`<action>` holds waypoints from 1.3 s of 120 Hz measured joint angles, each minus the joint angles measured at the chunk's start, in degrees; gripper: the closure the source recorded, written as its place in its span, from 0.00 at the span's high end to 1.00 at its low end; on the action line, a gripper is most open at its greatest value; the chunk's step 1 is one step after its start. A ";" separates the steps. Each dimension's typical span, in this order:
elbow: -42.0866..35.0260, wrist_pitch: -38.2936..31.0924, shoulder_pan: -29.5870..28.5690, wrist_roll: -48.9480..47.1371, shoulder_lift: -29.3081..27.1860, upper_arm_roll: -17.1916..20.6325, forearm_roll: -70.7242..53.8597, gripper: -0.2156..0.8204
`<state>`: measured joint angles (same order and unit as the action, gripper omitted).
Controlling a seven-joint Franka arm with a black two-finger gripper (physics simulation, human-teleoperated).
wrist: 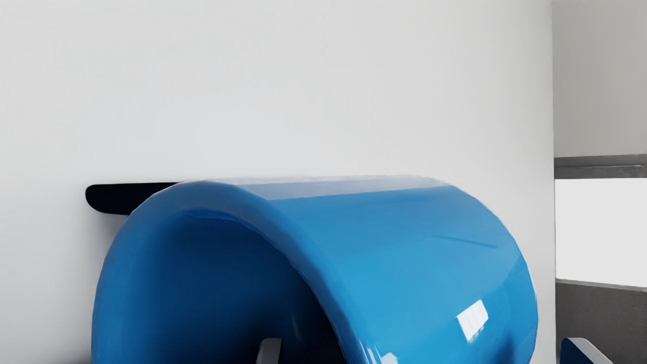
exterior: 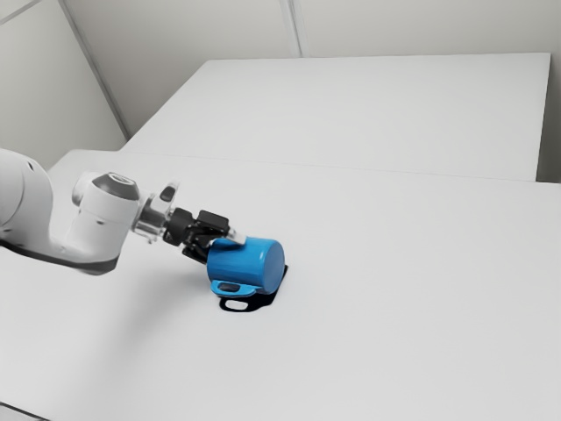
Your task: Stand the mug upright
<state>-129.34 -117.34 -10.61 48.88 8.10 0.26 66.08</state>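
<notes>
A broad white counter fills most of the exterior view, running from the lower edge of the frame up past its middle. Behind it, across the upper middle and upper right, is a large, pale, flat surface. Light grey walls stand along the top and in the upper left corner. The white arm comes in from the left edge, at about mid-height, and reaches toward the centre.

The blue mug is on its side, a little left of the centre of the exterior view, over the counter. Its closed base faces the exterior view's right, and its open mouth faces the arm. I cannot tell whether it touches the counter all along its side. The black gripper is at the mouth end, just left of centre in the frame. A dark shadow lies on the counter below the mug, toward the lower middle, with a pale gap in it. The mug's blue handle juts out on the side toward the frame's lower edge.

The jaws stand wide apart, not clamped on anything. In the wrist view, one tip of the gripper is within the mug's mouth and the other is outside, beyond the mug's wall.
</notes>
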 joint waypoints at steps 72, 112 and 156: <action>-0.58 2.69 1.14 12.41 -7.05 0.13 5.73 0.07; 7.47 2.46 4.91 5.27 -15.53 1.54 -22.55 0.03; 6.42 3.77 5.43 -15.66 -20.32 6.98 -56.29 0.03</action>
<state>-122.92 -113.57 -5.18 33.22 -12.22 7.24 9.78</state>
